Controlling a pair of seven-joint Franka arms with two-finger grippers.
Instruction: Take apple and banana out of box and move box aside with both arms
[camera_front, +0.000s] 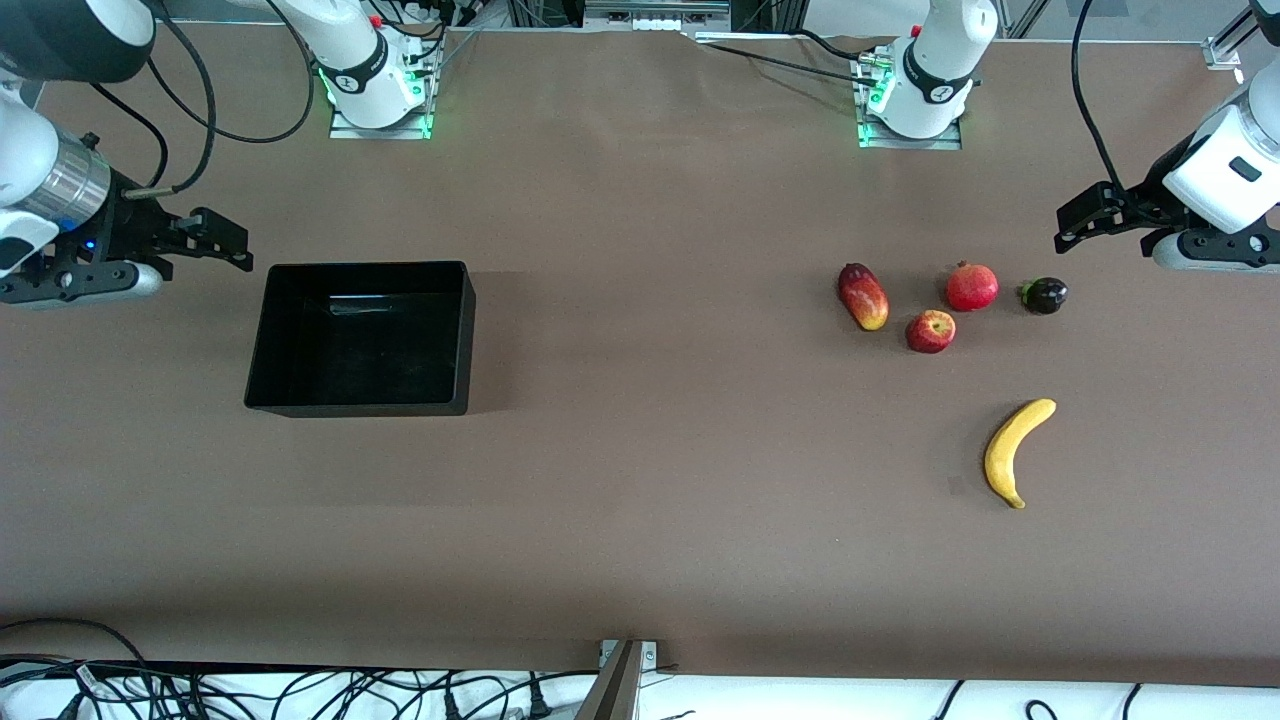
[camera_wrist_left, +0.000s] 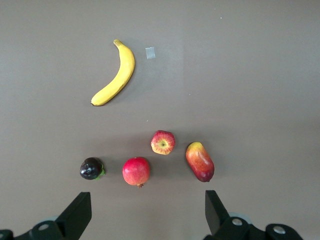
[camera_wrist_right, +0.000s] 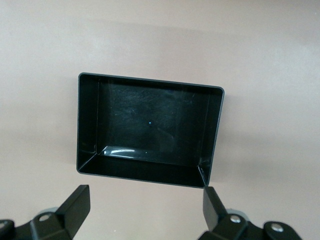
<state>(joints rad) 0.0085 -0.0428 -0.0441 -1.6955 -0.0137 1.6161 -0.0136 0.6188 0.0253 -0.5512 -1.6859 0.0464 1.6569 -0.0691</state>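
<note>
While both arms hang above the table (camera_front: 640, 520) | left gripper (camera_front: 1085, 225) spread, empty, over bare table beside the dark plum (camera_front: 1045, 295); apple (camera_front: 930, 331) and banana (camera_front: 1015, 450) well apart from it | right gripper (camera_front: 205, 235) spread, empty, just beside the black box (camera_front: 360, 400), not touching.

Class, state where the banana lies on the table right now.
The banana lies on the table toward the left arm's end, nearer the front camera than the apple, apart from the other fruits.

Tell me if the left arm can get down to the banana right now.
Probably yes. The left gripper is open and empty, the banana lies alone on the table, apart from the apple and other fruit, with nothing over it.
</note>
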